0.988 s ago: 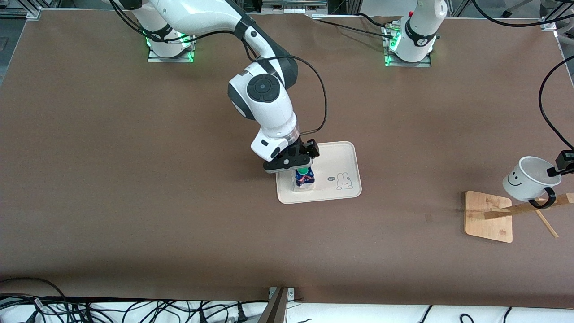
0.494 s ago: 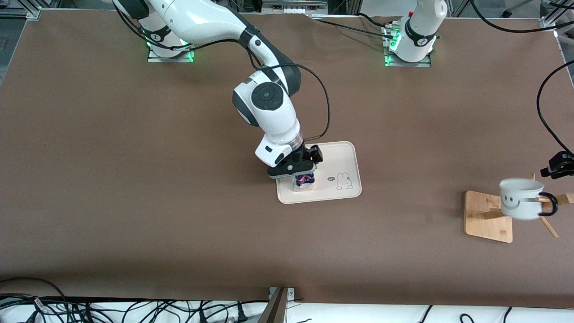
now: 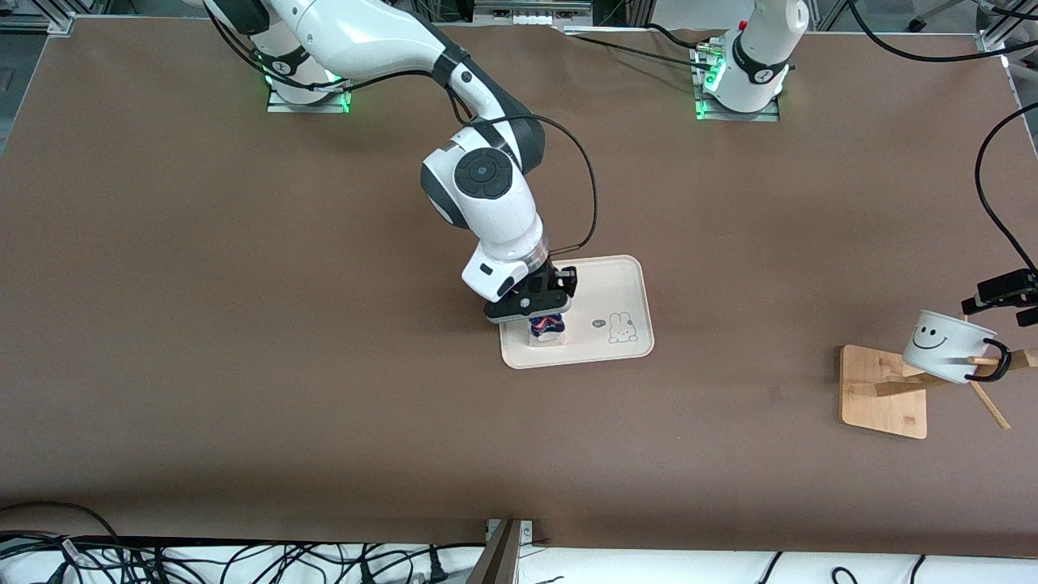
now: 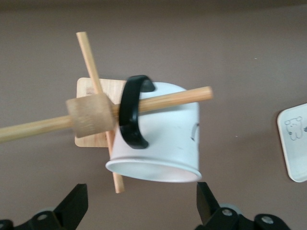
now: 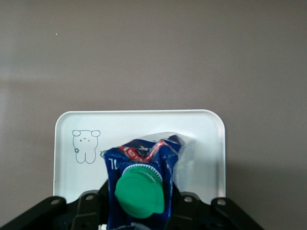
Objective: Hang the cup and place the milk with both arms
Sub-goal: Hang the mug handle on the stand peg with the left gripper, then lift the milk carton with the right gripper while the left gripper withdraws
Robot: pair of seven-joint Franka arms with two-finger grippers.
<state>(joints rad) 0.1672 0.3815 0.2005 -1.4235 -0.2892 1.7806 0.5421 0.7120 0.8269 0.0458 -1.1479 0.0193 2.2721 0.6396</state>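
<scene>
I see a brown mat-covered table (image 3: 243, 324) running nearly edge to edge of the front view, with black cables (image 3: 162, 560) along the rim nearest the camera; the two arm bases stand at the top.

My right gripper (image 3: 542, 311) is low over a cream tray (image 3: 624, 284) with a rabbit drawing, and its fingers are clamped on the milk carton (image 3: 549, 328); the carton stands upright on the tray at the end toward the right arm's base. In the right wrist view the green cap (image 5: 140, 194) sits directly under the gripper, with the blue carton (image 5: 144, 158) between the black finger mounts; the fingertips themselves are hidden by the carton.

My left gripper (image 3: 1005, 290) is cut off at the front view's edge, above the smiley mug (image 3: 945, 346); in the left wrist view its fingers (image 4: 74, 206) stand wide apart, clear of the mug (image 4: 163, 139). The mug hangs tilted by its black loop handle (image 4: 132, 112) on a peg (image 4: 168, 100) of the wooden rack (image 3: 884, 389); the rack's square base (image 4: 91, 93) lies under it.

Bare mat lies all round the tray and between tray and rack; the rack stands close to the left arm's end of the table.
</scene>
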